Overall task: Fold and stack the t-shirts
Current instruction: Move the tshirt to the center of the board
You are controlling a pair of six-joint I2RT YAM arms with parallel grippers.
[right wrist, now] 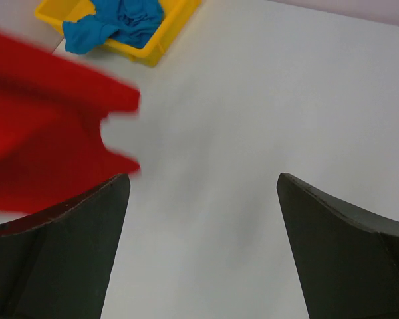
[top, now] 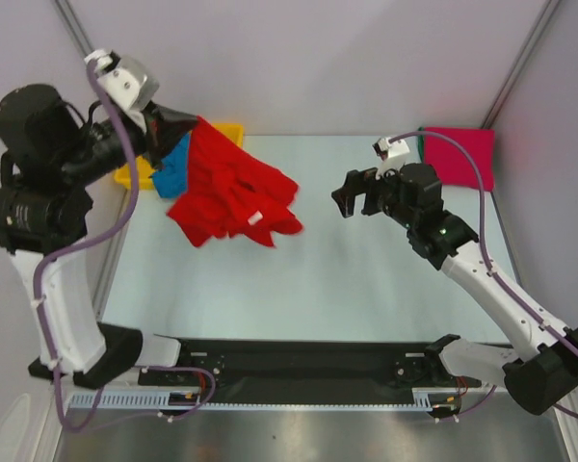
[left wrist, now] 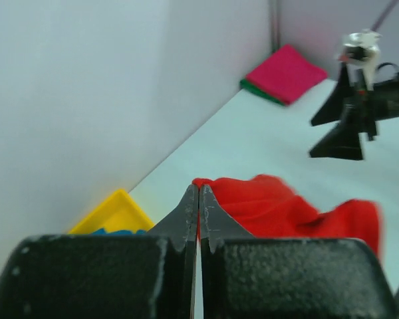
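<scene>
My left gripper (top: 195, 123) is raised at the back left and shut on a corner of the red t-shirt (top: 233, 192), which swings from it, crumpled, clear of the table. In the left wrist view the jaws (left wrist: 199, 189) pinch red cloth (left wrist: 279, 203). My right gripper (top: 358, 197) is open and empty, hovering just right of the red shirt; that shirt shows at the left of its view (right wrist: 46, 126). A blue t-shirt (top: 173, 164) lies in the yellow tray (top: 233, 131). A folded magenta-pink shirt (top: 459, 157) lies on a green one (top: 420, 144) at the back right.
The yellow tray (right wrist: 159, 46) with the blue shirt (right wrist: 116, 23) stands at the back left corner. The pale table (top: 347, 279) is walled by white panels at back and sides. The arm bases and a black rail (top: 299, 371) run along the near edge.
</scene>
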